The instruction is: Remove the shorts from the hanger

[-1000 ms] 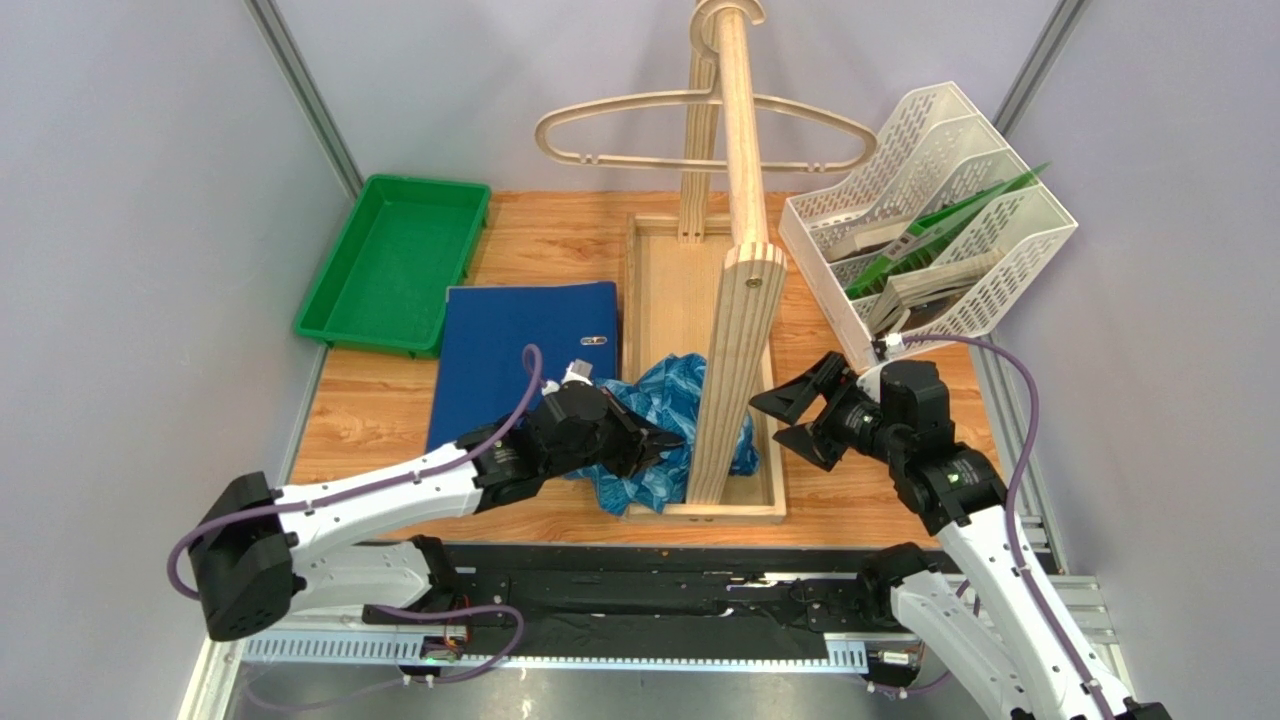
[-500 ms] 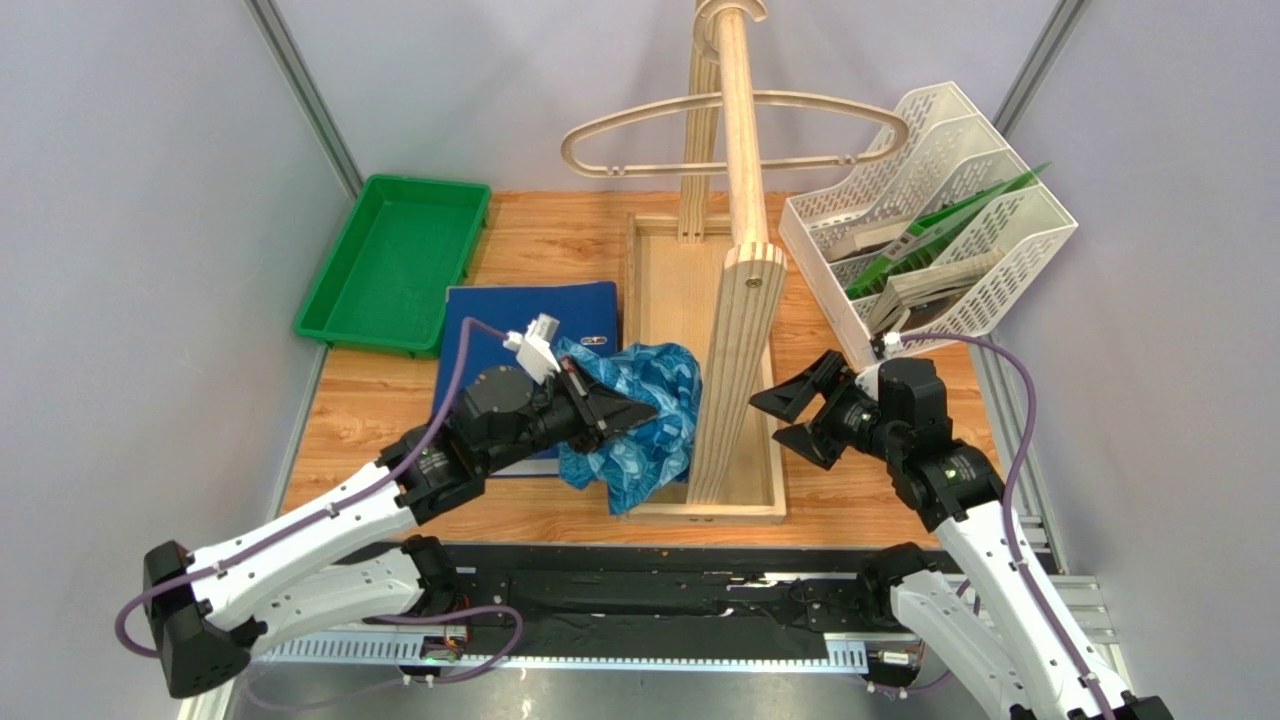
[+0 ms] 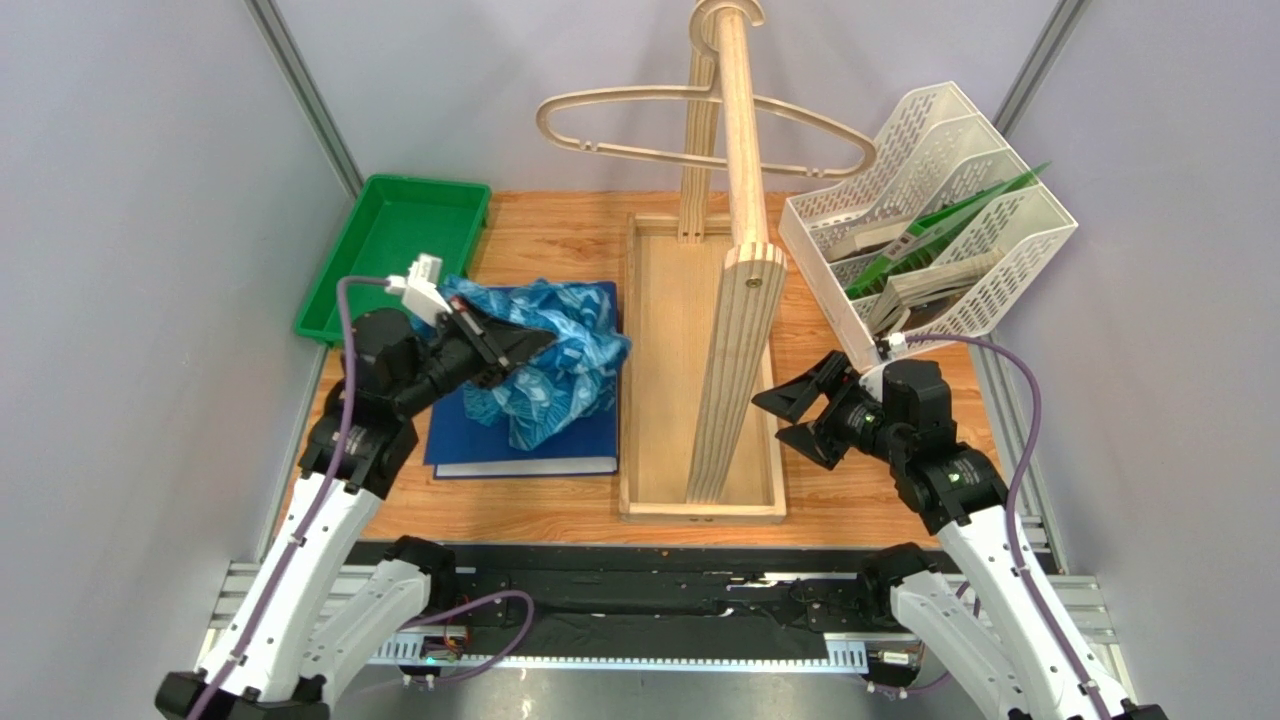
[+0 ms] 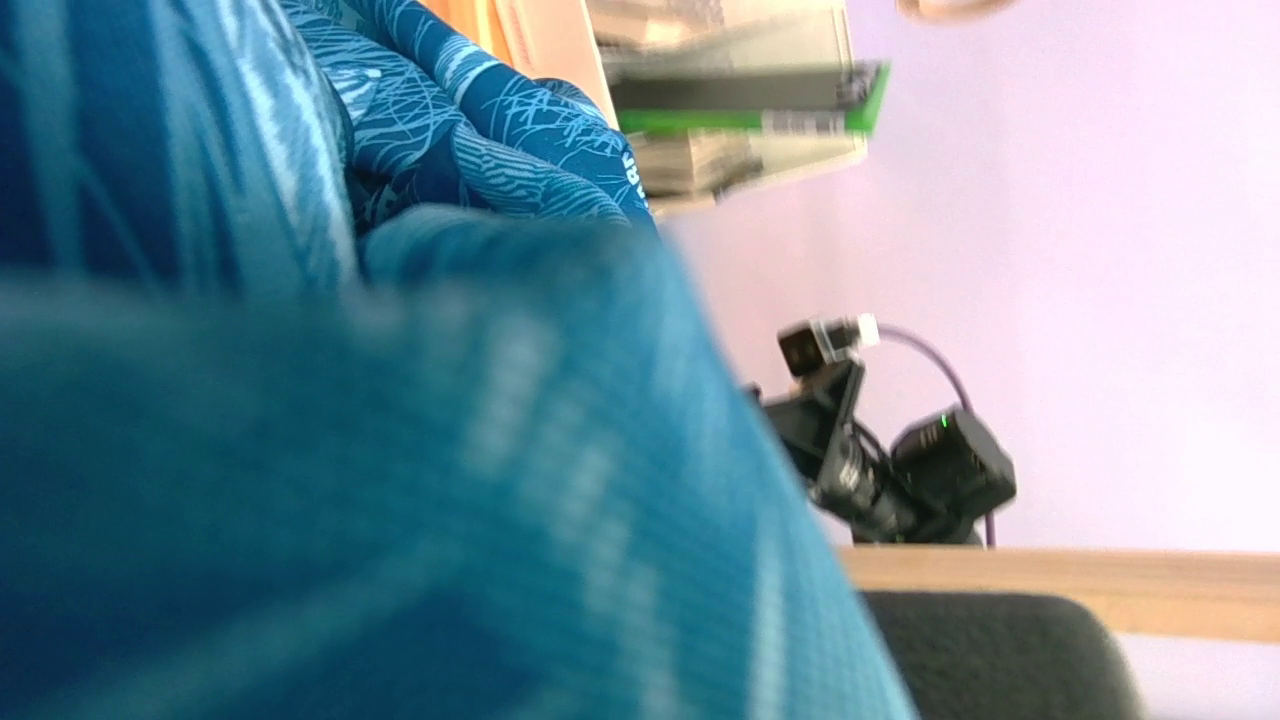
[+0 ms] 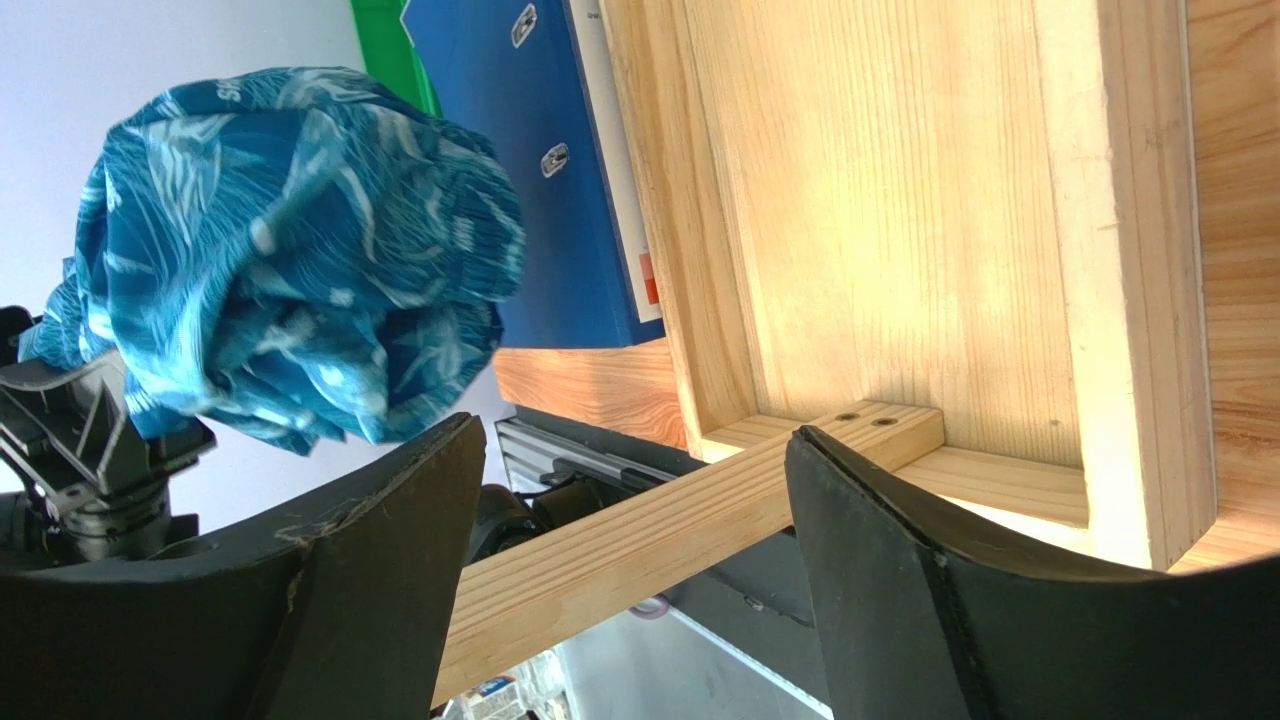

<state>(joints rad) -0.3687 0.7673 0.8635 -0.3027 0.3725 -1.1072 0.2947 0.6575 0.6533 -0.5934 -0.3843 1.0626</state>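
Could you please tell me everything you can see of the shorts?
The shorts are soft blue fabric with a lighter wavy print, crumpled into a loose bunch. The left gripper is shut on their left side and holds them up over the blue binder. Whether their lowest fold touches it is unclear. No part of them is on the hanger, which hangs bare farther back.
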